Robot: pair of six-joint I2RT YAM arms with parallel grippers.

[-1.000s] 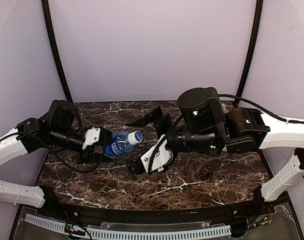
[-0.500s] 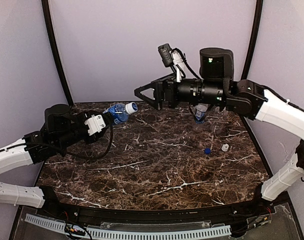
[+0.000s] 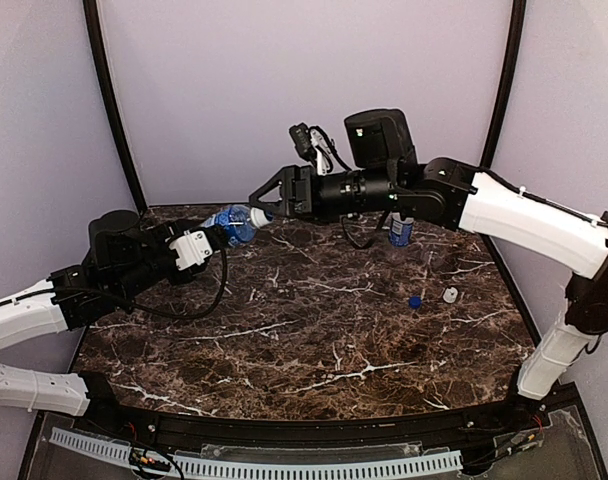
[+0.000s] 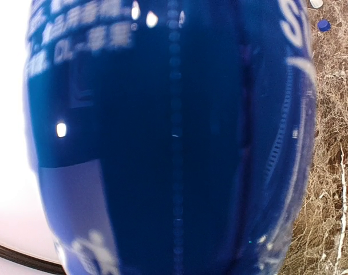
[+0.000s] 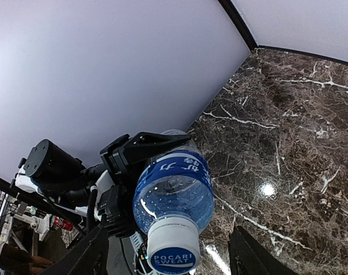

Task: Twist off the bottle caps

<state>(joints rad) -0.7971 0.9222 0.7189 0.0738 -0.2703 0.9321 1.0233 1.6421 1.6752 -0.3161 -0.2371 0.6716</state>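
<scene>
My left gripper (image 3: 224, 228) is shut on the blue-labelled bottle (image 3: 236, 222) and holds it tilted above the table's back left, with its white cap (image 3: 260, 215) pointing right. In the left wrist view the blue label (image 4: 174, 143) fills the frame and hides the fingers. My right gripper (image 3: 260, 203) is open, one finger on each side of that cap without touching it. The right wrist view shows the bottle (image 5: 174, 186), its cap (image 5: 173, 247) and my open right gripper (image 5: 171, 235). The Pepsi bottle (image 3: 401, 231) stands uncapped at the back right. The plain bottle is out of view.
A loose blue cap (image 3: 414, 301) and a loose white cap (image 3: 450, 295) lie on the marble table (image 3: 314, 350) at the right; both show in the left wrist view, the blue one (image 4: 323, 25) and the white one (image 4: 315, 3). Purple walls close the back and sides.
My right gripper has swung back from the table's middle and then moved left until its open fingers flank the cap. My left gripper lifted the bottle toward the back left and now holds still.
</scene>
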